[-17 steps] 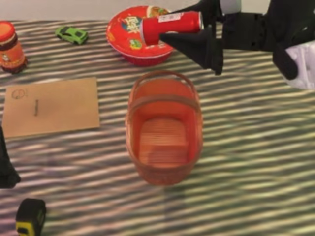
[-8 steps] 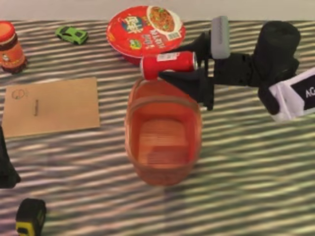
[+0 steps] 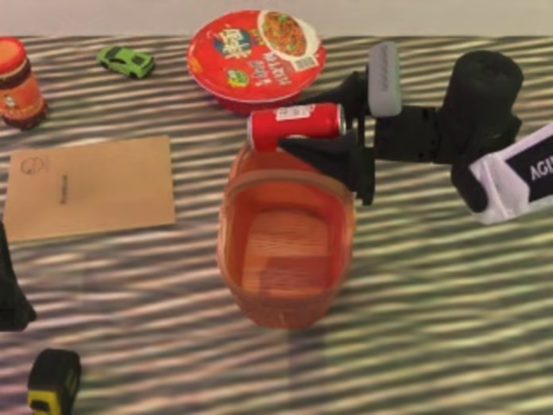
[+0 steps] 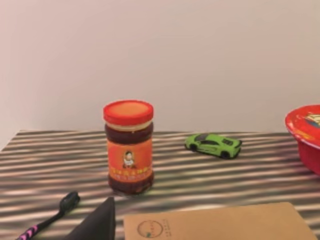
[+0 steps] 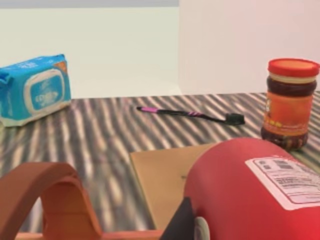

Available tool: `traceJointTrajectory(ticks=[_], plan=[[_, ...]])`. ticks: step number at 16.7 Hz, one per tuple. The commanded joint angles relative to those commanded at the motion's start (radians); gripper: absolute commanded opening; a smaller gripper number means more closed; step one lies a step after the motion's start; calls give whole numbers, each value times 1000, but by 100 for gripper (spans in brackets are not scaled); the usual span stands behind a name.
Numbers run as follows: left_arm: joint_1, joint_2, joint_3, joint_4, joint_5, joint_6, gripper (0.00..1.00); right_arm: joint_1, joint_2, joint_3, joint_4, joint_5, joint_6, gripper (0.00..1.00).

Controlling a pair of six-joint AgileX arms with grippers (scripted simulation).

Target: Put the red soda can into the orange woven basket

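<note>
Top view shows your right end effector (image 3: 333,143) clamped on the red soda can (image 3: 294,125), which lies on its side in the air, silver end toward the fingers, over the far rim of the orange woven basket (image 3: 285,298). Only part of the can overlaps the basket's mouth; the rest hangs toward the red noodle bowl (image 3: 255,56) just behind. I judge this as mid-carry, with the release not yet due.

To do it well, bring the can nearer you so that it sits over the ribbed floor, on the near side of the arched handle (image 3: 289,180), which crosses just below the can. Watch the lower finger (image 3: 346,164): it looks close to the rim, though its height above it cannot be read from above. Lower before you let go; a sideways can dropped from height may roll or bounce against the woven wall. In the right wrist view the can (image 5: 255,192) fills the foreground with the handle (image 5: 47,195) beside it.

Your left end effector (image 3: 10,294) is parked at the counter's left edge; whether its fingers are spread cannot be told.
</note>
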Motion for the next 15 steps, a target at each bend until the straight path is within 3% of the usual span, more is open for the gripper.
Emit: traceJointTrajectory(ticks=[11, 15], plan=[[0, 0, 0, 0, 0, 0, 100, 0, 0, 0, 0, 0, 0, 98], [0, 0, 0, 0, 0, 0, 100, 0, 0, 0, 0, 0, 0, 100]])
